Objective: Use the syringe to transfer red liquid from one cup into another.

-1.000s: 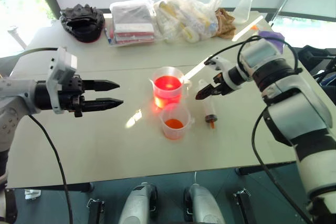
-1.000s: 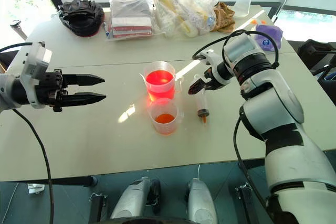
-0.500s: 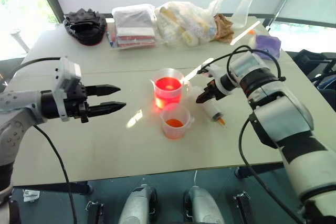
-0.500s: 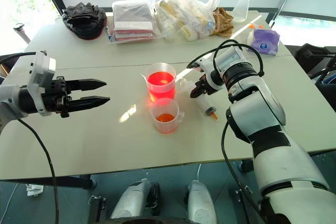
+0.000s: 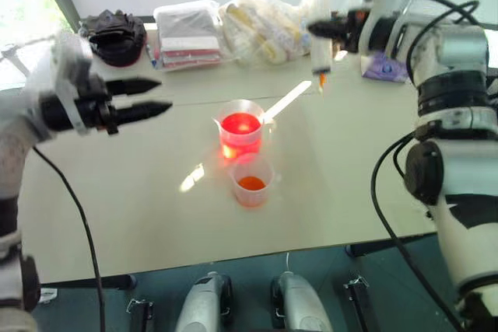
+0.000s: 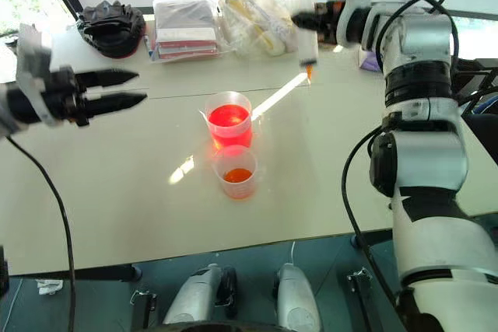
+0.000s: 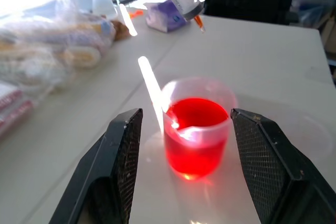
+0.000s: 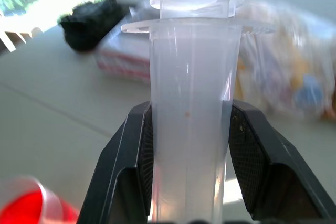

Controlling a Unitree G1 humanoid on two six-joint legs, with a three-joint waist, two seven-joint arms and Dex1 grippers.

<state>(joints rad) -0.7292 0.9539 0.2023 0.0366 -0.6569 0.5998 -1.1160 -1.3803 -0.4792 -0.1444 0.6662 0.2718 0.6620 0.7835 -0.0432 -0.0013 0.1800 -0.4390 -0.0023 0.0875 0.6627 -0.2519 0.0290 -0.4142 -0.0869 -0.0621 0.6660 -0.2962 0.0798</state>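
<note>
Syringe (image 8: pixel 191 108): clear barrel, translucent white plunger, orange nozzle tip pointing down; held upright in the air above the far side of the table (image 5: pixel 140 192), at about 1 o'clock from the beaker; clamped at the barrel between the two black fingers of the right gripper (image 5: pixel 323 30). Beaker (image 5: pixel 240 130): taller clear cup with spout, near table centre, partly filled with red liquid (image 7: pixel 194 129), glowing in sunlight. Shorter cup (image 5: pixel 251 181): plain rim, just beside the beaker at its 6 o'clock, holding a shallow layer of orange-red liquid. Left gripper (image 5: pixel 159 96): raised at 9 o'clock from the beaker, well apart from it, jaws apart, holding nothing, pointed toward the beaker. Far edge of table, 10 to 12 o'clock: black glove-like bundle (image 5: pixel 115 35), bagged flat packs (image 5: pixel 187 33), clear plastic bag of pale items (image 5: pixel 264 29). Purple packet (image 5: pixel 381 68) at 2 o'clock.
</note>
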